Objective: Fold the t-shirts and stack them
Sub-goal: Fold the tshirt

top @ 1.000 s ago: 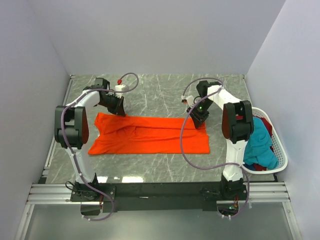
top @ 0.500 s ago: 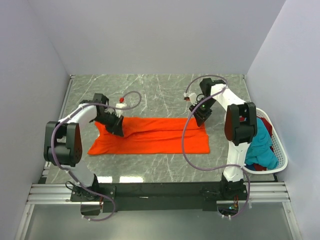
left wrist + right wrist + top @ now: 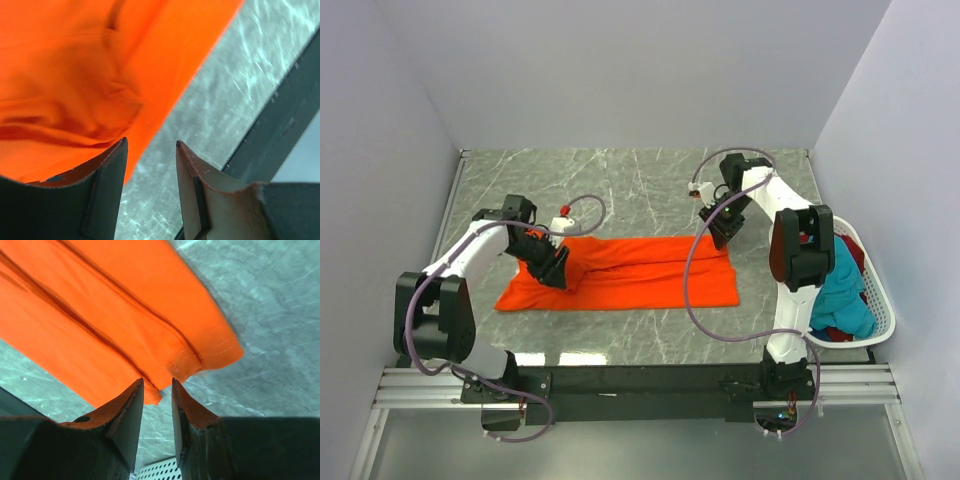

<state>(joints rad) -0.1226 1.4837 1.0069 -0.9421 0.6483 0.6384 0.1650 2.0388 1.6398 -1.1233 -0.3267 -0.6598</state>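
The bright orange t-shirt (image 3: 640,272) lies flat on the marble table (image 3: 640,190) as a long strip folded lengthwise. My left gripper (image 3: 555,270) hangs low over its left part. In the left wrist view it (image 3: 150,142) is open and empty, with the shirt's near edge (image 3: 75,65) by the left finger. My right gripper (image 3: 724,232) is at the shirt's far right corner. In the right wrist view it (image 3: 157,382) is open by a narrow gap and empty, with the hemmed corner (image 3: 100,305) just beyond the tips.
A white plastic basket (image 3: 880,300) stands at the right table edge with a teal shirt (image 3: 840,290) and a dark red one (image 3: 855,250) in it. Its rim also shows in the right wrist view (image 3: 155,471). The black front rail (image 3: 285,115) runs along the near edge.
My left gripper has moved from the shirt's far left edge toward the near side. The far left flap now lies folded over. My right gripper has drawn back slightly from the far right corner.
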